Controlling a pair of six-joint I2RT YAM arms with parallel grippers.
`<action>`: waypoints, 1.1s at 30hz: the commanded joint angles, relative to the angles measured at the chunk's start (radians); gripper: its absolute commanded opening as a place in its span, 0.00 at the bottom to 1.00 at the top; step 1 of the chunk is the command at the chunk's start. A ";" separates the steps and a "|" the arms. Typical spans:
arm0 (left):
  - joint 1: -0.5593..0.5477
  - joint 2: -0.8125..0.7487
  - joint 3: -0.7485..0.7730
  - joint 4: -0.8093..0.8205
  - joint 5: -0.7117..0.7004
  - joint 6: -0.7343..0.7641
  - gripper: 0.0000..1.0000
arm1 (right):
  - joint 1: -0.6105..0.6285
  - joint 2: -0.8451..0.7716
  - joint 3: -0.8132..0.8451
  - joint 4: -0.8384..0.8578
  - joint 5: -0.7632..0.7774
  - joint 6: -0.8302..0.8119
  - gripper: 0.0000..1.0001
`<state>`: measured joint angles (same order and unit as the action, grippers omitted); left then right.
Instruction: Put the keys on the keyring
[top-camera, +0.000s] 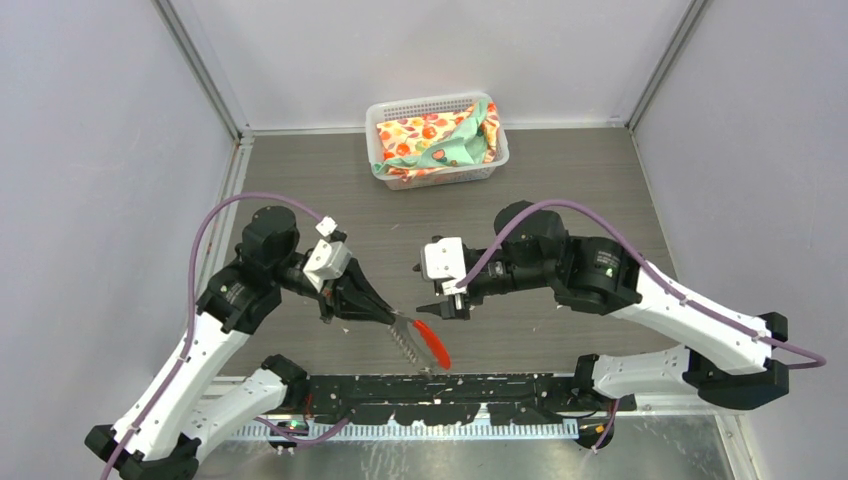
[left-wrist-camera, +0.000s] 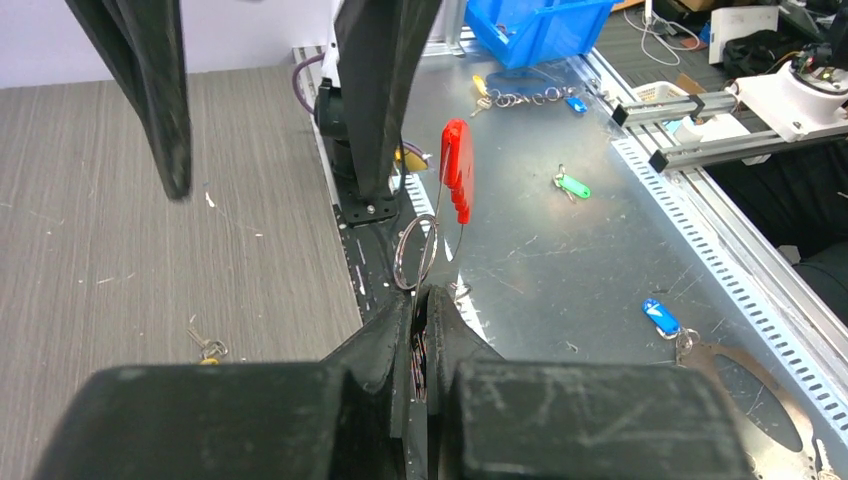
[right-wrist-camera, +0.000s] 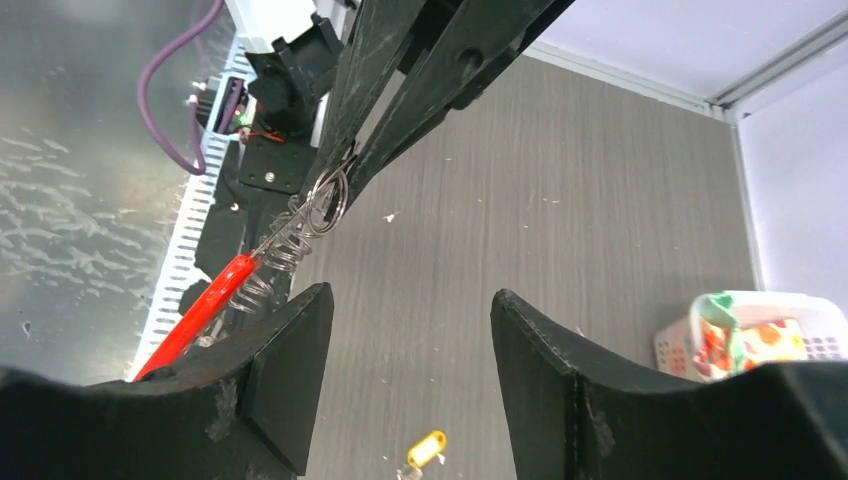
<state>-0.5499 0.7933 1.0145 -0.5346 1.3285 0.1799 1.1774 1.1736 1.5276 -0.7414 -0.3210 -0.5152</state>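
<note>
The keyring (top-camera: 405, 338) is a silver ring with a coiled chain and a red tag (top-camera: 433, 344); it hangs from my left gripper (top-camera: 388, 316) near the table's front edge. In the left wrist view that gripper (left-wrist-camera: 430, 292) is shut on the ring (left-wrist-camera: 415, 252), and the red tag (left-wrist-camera: 457, 168) sticks up beyond it. My right gripper (top-camera: 434, 290) stands open just right of the keyring with nothing in it. The right wrist view shows the gap between its jaws (right-wrist-camera: 410, 295) over bare table. A key (right-wrist-camera: 425, 448) with a yellow tag lies on the table below it, also seen as the key (left-wrist-camera: 205, 345) left of my left jaws.
A white basket (top-camera: 500, 150) holding patterned cloth stands at the back centre. Beyond the table's front edge lies a metal bench with a green tag (left-wrist-camera: 572, 185), a blue tag (left-wrist-camera: 660, 316) and a blue bin (left-wrist-camera: 540, 25). The black mounting rail (top-camera: 450, 385) runs along the front.
</note>
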 joint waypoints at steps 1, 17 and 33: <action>-0.002 -0.017 0.042 0.091 0.031 -0.057 0.00 | 0.001 -0.061 -0.154 0.331 -0.067 0.101 0.64; -0.002 0.000 0.065 0.129 0.025 -0.110 0.00 | 0.040 -0.139 -0.295 0.599 -0.091 0.131 0.47; -0.002 -0.005 0.076 0.225 0.045 -0.174 0.00 | 0.043 -0.139 -0.310 0.545 0.008 0.128 0.65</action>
<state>-0.5499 0.7940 1.0489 -0.3851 1.3487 0.0330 1.2156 1.0443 1.2182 -0.2550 -0.2977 -0.3988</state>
